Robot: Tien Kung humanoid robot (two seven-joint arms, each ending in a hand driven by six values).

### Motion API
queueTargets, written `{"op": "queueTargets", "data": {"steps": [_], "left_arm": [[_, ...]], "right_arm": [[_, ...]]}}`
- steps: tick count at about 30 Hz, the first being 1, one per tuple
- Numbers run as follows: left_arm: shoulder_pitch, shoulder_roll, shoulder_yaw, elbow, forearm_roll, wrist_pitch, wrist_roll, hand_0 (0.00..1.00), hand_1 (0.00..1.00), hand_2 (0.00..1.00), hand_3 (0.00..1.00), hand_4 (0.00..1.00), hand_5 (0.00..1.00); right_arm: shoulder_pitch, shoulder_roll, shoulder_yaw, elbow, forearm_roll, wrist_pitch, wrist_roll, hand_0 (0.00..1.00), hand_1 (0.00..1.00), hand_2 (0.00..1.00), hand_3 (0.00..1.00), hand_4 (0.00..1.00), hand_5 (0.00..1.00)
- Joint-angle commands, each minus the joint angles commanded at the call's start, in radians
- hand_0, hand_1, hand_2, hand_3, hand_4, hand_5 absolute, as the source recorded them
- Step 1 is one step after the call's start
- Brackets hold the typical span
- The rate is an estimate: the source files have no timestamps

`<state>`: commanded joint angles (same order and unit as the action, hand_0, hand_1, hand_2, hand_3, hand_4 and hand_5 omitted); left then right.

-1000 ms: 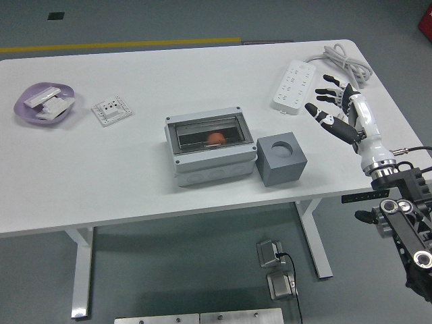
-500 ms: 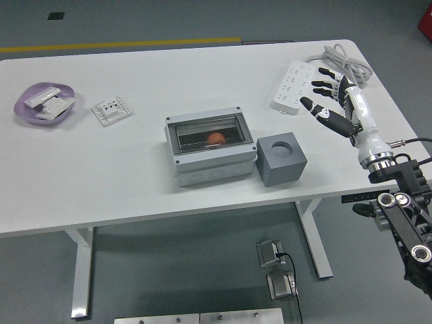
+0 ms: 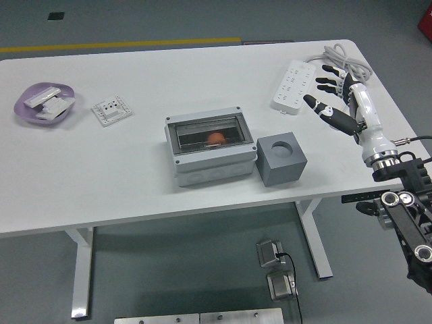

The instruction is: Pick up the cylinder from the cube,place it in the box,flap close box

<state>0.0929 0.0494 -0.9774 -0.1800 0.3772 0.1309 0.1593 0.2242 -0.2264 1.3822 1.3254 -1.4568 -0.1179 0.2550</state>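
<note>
Right hand [image 3: 335,98] drifted slightly right, fingers spread, box [image 3: 210,146] unchanged

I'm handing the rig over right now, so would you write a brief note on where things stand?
Right hand: open, empty, hovering over the table's right end beside the power strip. Left hand: out of view.
Box: mid-table, clear flap appears down; an orange object, likely the cylinder, shows inside.
Cube: touching the box's right side, top hole empty.
Done: cylinder appears to be in the box, flap appears closed.
Left: confirm the flap is fully shut.
</note>
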Motion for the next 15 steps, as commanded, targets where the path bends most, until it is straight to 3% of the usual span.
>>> {"op": "queueTargets", "data": {"steps": [15], "left_arm": [[-0.002,0.004,-0.039,0.000,0.026,0.002,0.000,0.659,0.649,0.602,0.678,0.659,0.209]], "right_arm": [[0.028,0.014,-0.020,-0.007,-0.003,0.004,0.002,0.809,0.726,0.748,0.835,0.939,0.433]]}}
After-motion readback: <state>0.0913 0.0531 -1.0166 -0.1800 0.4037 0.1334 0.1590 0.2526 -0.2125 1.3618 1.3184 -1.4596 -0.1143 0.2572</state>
